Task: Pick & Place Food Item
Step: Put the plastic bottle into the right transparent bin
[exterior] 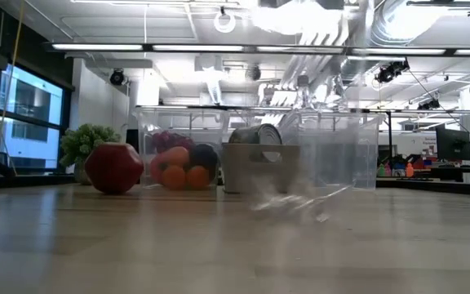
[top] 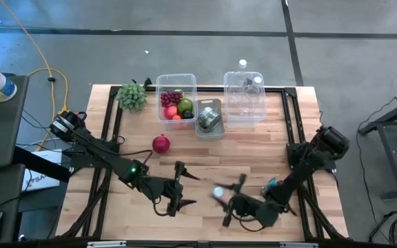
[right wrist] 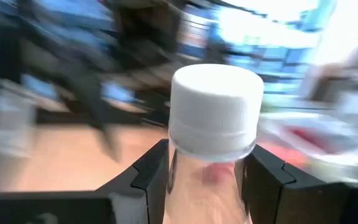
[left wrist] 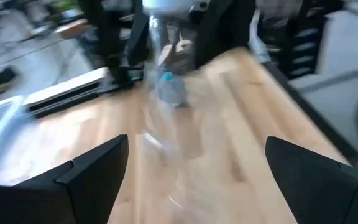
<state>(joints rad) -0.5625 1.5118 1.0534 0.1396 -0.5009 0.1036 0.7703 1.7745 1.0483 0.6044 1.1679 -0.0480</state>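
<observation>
A clear plastic bottle (right wrist: 211, 124) with a white cap (top: 218, 193) is near the table's front edge, with my right gripper (top: 231, 204) shut on it. My left gripper (top: 178, 191) stands just to its left, fingers wide open, nothing between them. In the left wrist view the blurred bottle (left wrist: 163, 87) shows ahead of the open fingers (left wrist: 95, 171), apart from them. A red fruit (top: 160, 144) rests on the table farther back. A clear bin of fruit (top: 176, 100) stands at the far edge. My right gripper pinches the bottle's neck (right wrist: 204, 174) just under the white cap between its two fingers (right wrist: 146, 177). The fingers come in about level from the table's right side. The cap sticks out past the fingers; blur hides how the body sits.
A leafy green item (top: 132, 96) lies at the far left. A small container with a tin can (top: 209, 118) stands beside the fruit bin, and a clear bin of clear plastic bottles to its right. Open wood lies between the bins and the grippers.
</observation>
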